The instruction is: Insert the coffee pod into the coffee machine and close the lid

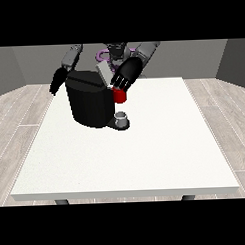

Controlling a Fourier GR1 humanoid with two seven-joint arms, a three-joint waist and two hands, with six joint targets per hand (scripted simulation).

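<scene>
The black coffee machine (90,103) stands at the table's back left. Its grey lid (103,72) is tilted up. The hand at the view's right (127,74) hovers at the machine's upper right, with straight fingers pointing down beside the lid and just above a red thing at the machine (120,96). A small grey thing (122,118) sits on the machine's base below it; I cannot tell if it is the pod. The hand at the view's left (57,82) hangs with relaxed fingers beside the machine, off the table's back left edge.
The white table (145,153) stretches wide in front of and to the right of the machine. Its front edge (127,193) is near the camera. A purple ring-like thing (100,57) shows behind the machine by the robot's torso.
</scene>
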